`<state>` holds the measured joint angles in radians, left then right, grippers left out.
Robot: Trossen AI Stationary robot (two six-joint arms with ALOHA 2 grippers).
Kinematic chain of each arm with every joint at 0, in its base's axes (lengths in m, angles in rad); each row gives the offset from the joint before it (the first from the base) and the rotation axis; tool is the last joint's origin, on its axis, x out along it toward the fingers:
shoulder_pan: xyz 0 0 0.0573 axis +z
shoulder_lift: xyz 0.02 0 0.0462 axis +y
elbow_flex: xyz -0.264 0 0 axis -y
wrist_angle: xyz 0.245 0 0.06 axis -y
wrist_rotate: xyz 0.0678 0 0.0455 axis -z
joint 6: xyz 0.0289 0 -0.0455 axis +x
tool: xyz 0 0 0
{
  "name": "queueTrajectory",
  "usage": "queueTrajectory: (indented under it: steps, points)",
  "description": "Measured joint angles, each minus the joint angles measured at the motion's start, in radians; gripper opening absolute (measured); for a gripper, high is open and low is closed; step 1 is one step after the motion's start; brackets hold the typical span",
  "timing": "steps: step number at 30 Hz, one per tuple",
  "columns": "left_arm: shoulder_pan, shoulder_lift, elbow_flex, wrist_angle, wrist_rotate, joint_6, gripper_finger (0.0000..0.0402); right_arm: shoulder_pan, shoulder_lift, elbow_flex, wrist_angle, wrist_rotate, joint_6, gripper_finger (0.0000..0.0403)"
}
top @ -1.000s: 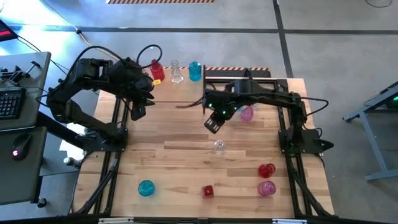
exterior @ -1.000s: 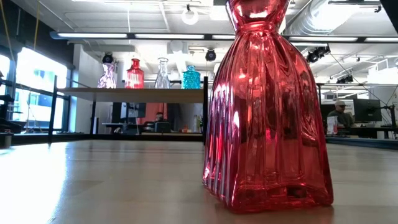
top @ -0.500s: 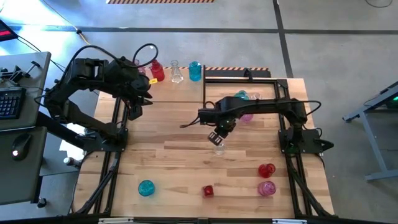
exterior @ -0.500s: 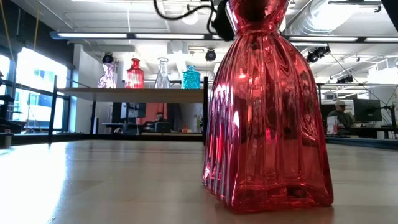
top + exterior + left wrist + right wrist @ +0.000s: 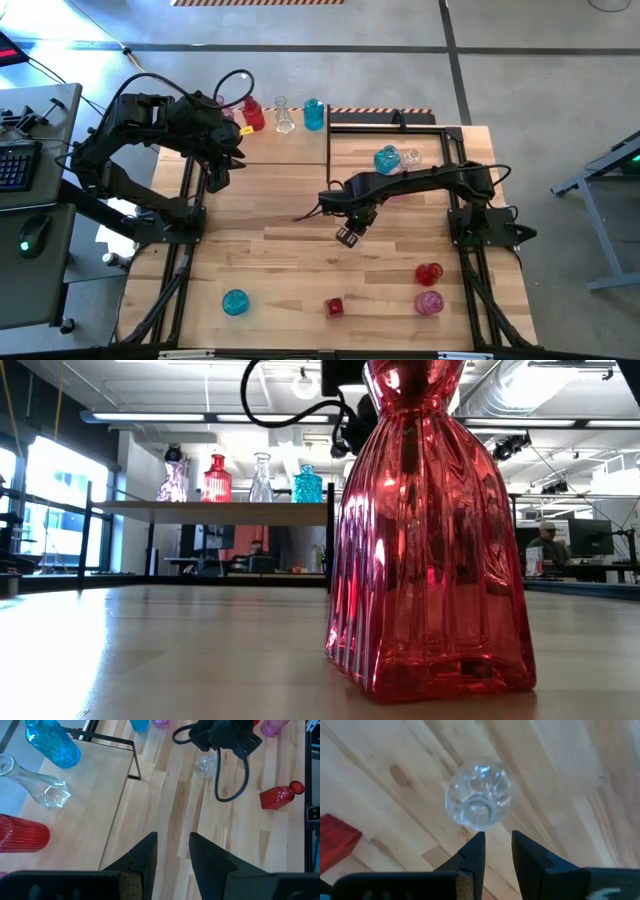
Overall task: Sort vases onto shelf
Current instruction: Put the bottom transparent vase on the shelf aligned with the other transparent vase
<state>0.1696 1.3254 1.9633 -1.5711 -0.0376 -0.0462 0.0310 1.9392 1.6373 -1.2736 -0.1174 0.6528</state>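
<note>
Right tool (image 5: 494, 851), fingers slightly parted and empty, hangs over the clear vase (image 5: 478, 796); next, lower and grip.

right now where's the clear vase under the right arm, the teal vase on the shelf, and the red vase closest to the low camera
clear vase (image 5: 478, 796), right wrist view, on its rounded body
teal vase (image 5: 307, 486), low view, on its body
red vase (image 5: 430, 560), low view, on its ribbed body

You are looking at what seems a lab or workshop: exposed ceiling ducts (image 5: 560, 400), concrete floor (image 5: 520, 60), a person at monitors (image 5: 590, 540) sitting far right.
</note>
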Motion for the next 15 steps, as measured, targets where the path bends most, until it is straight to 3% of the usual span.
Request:
queueTrajectory:
  steps: [15]
  points:
    - [0.000, 0.000, -0.001, 0.000, 0.000, -0.030, 0.0104, 0.002, 0.000, -0.017, 0.075, 0.038, 0.004, 0.0076]
